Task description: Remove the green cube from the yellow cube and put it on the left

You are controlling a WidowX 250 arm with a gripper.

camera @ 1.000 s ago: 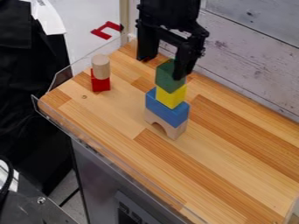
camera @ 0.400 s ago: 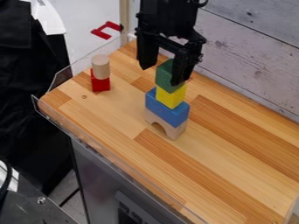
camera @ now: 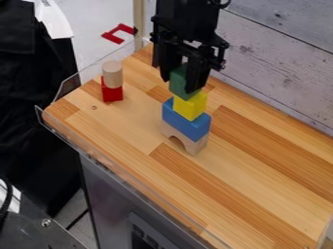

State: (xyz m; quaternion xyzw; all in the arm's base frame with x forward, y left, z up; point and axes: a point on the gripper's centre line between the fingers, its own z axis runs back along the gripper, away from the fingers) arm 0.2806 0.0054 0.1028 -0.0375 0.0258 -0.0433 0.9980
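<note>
The green cube [camera: 179, 87] is now clamped by the gripper [camera: 178, 84] and nudged slightly left atop the yellow cube [camera: 191, 106]; lifting can likely be started

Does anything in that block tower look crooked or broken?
Yes, slightly crooked: the green cube sits off-centre on the yellow cube, jutting toward the side where the red block stands. The black tool has its fingers around it, which may be why. Nothing looks broken.
</note>
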